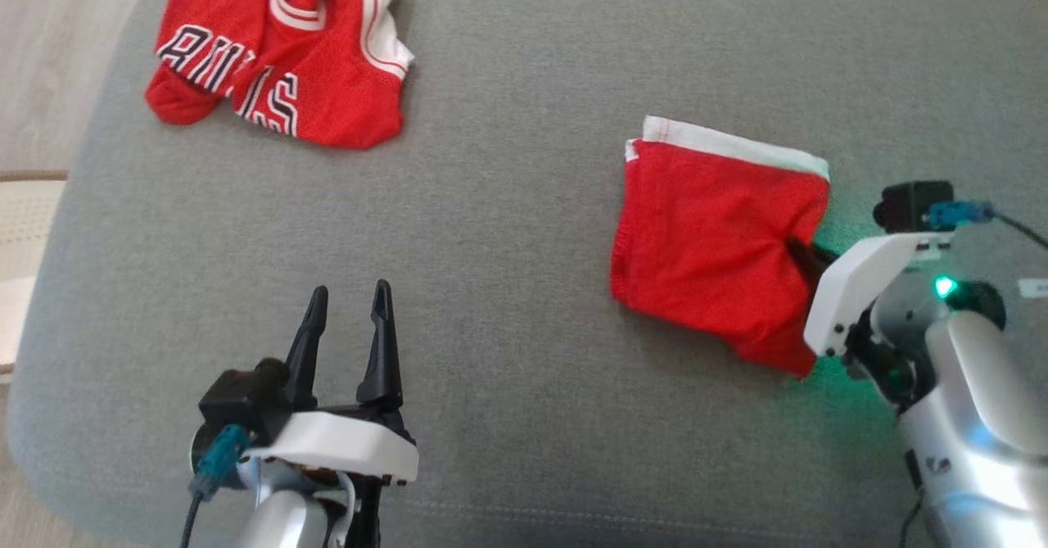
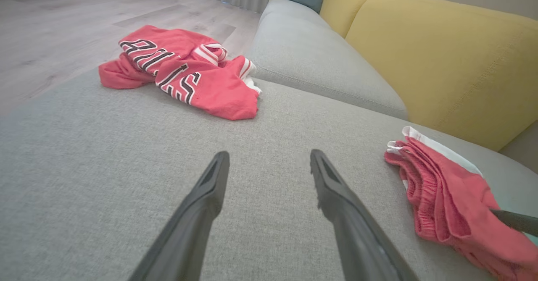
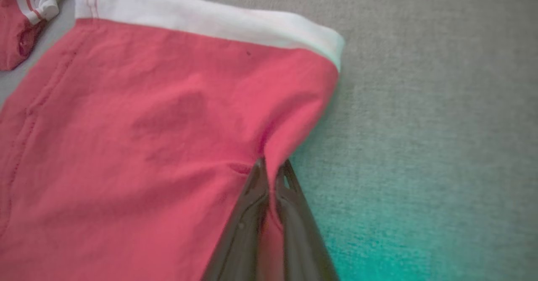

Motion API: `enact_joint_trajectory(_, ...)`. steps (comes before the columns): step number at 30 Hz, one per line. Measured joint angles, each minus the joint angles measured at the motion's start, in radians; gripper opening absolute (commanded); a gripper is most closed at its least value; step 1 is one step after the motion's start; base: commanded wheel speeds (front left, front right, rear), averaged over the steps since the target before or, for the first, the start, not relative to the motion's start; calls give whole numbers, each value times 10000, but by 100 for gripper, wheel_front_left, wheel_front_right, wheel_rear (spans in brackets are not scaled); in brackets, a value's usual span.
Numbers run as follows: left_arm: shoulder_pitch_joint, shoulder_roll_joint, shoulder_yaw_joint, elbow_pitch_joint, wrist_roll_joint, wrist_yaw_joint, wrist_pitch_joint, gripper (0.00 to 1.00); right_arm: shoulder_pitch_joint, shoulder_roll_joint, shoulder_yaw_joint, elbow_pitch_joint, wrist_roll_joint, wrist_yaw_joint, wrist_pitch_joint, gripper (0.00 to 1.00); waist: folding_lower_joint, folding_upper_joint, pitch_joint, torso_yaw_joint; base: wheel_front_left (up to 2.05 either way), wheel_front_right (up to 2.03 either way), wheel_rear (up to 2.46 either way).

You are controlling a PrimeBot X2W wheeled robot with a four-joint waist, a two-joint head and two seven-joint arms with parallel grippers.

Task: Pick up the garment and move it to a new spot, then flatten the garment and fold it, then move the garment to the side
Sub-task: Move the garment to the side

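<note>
The garment [image 1: 712, 228] is a folded red piece with a white band along its far edge, lying on the right of the grey cushion [image 1: 524, 204]. My right gripper [image 1: 798, 251] is shut on a pinch of its right edge, and the cloth puckers toward the tips. The right wrist view shows the garment [image 3: 147, 125] close up, with my right gripper [image 3: 272, 167] clamping a fold of red fabric. My left gripper [image 1: 350, 298] hovers open over bare cushion at the lower left, holding nothing. From the left wrist, the garment [image 2: 445, 197] lies to the right of the left gripper [image 2: 269, 159].
A crumpled red jersey [image 1: 286, 56] with black and white lettering lies at the cushion's far left corner, also seen as the jersey [image 2: 185, 71] from the left wrist. A yellow backrest [image 2: 441, 54] rises behind the seat. Wooden floor [image 2: 63, 20] lies beyond the cushion's left edge.
</note>
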Motion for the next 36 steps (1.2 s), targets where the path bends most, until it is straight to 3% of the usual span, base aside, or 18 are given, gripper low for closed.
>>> enact_joint_trajectory(8, -29, 0, 59, -94, 336, -161, 0, 100, -691, -512, 113, -209, -88, 0, -328, 0, 0, 0, 325, -680, 0, 0, 0)
enact_joint_trajectory(15, -864, -8, 115, -324, 872, -430, -2, 100, -1858, -1147, 215, -715, -368, 0, -334, 0, 1, 0, 994, -1966, 0, 0, 0)
enact_joint_trajectory(28, -1570, 125, 98, -336, 1457, -692, -2, 100, -2354, -865, 230, -635, -449, 0, -1041, 0, 0, 0, 2113, -4323, 0, 0, 0)
enact_joint_trajectory(32, -1677, 163, 73, -328, 1457, -694, -2, 100, -2659, -830, 268, -405, -719, 0, -1296, 0, 1, 0, 2387, -4579, 0, 0, 0)
enact_joint_trajectory(36, -1686, 263, 73, -370, 1457, -694, -2, 100, -3103, -1160, 280, -54, -1200, 0, -1394, 0, 0, 0, 2466, -4390, 0, 0, 0)
